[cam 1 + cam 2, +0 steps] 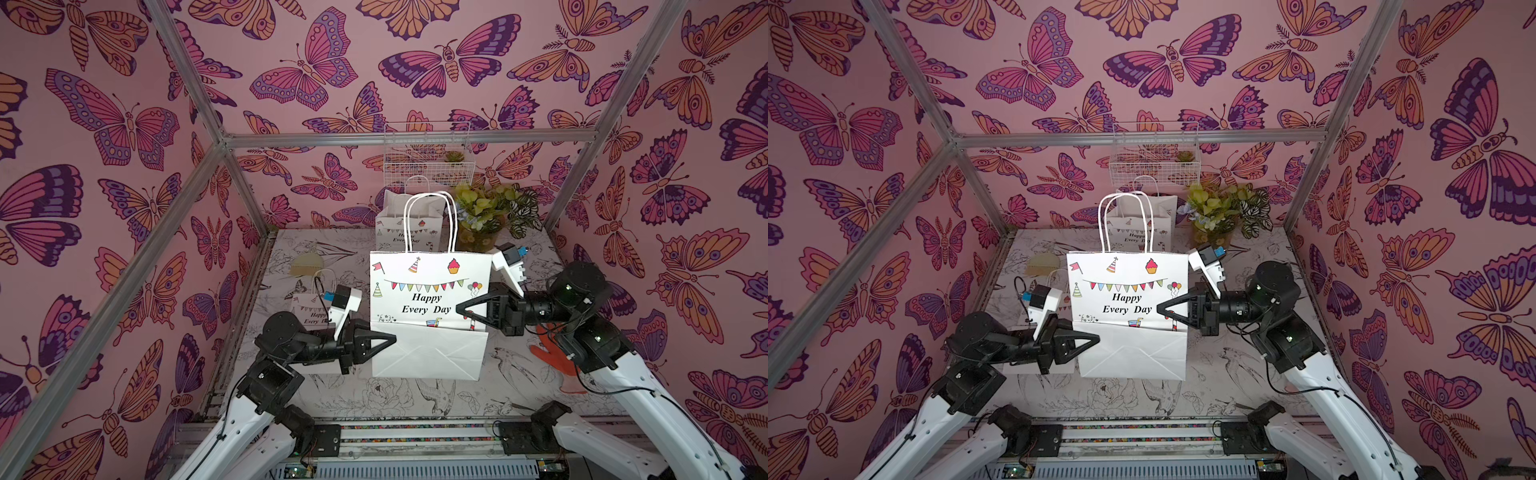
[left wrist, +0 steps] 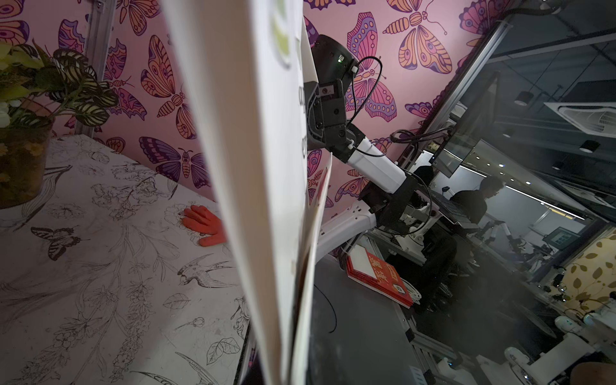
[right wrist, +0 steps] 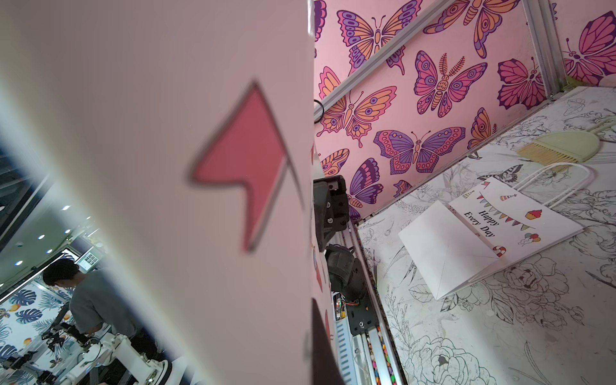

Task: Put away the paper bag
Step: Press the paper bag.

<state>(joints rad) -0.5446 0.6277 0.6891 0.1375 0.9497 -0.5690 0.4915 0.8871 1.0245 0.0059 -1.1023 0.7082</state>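
Paper bag (image 1: 428, 291), white, flat and smooth, with thin looped string handles (image 1: 453, 228), is held up over the middle of our flowery desk (image 1: 395, 395). Our left claw (image 1: 392, 340) pinches its left edge and our right claw (image 1: 458, 309) pinches its right edge, both squeezed tight on the paper.

Paper bag (image 1: 428, 291): white, white cord handles, black "Happy Every Day" script, multi-col. bunting, red flag, striped party hats, pink cupcake. Walls (image 1: 124, 216): pink w/ purple, orange & magenta butterflies. Table (image 1: 353, 395): whitish w/ black line-drawn flowers & birds. Glove (image 1: 557, 361): orange-red. Brush (image 1: 306, 264): pale green, tan bristles. Plant (image 1: 498, 203): yellow-green + dk-green/white striped leaves. Left gripper (image 1: 390, 338) & right gripper (image 1: 459, 309): black.
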